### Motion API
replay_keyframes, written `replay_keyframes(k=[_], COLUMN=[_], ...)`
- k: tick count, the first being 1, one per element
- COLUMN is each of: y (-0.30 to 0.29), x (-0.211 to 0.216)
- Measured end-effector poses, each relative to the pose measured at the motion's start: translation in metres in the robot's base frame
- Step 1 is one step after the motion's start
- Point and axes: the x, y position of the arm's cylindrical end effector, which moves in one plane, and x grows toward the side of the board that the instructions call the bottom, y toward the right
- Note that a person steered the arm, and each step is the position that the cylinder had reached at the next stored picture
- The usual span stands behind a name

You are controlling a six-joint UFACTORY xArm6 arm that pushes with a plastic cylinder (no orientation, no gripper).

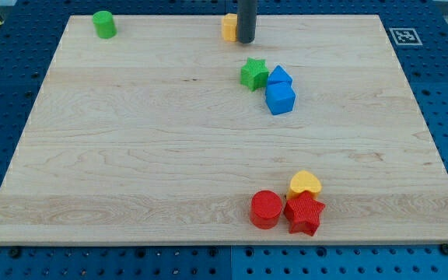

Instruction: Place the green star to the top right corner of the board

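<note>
The green star point(253, 74) lies in the upper middle of the wooden board point(131, 140), touching a blue block point(279, 76) on its right. My tip point(245, 40) stands near the board's top edge, above the star and slightly to its left, with a gap between them. The rod partly hides a yellow block point(229, 26) just to its left.
A blue cube point(281, 99) sits just below the other blue block. A green cylinder point(103, 24) is at the top left. A red cylinder point(266, 208), a red star point(305, 213) and a yellow heart point(305, 183) cluster at the bottom. A marker tag point(404, 36) is at the top right corner.
</note>
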Motion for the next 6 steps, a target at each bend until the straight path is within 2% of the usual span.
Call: replay_keyframes(k=[5,6], y=[0.000,-0.013], x=[0.019,0.037])
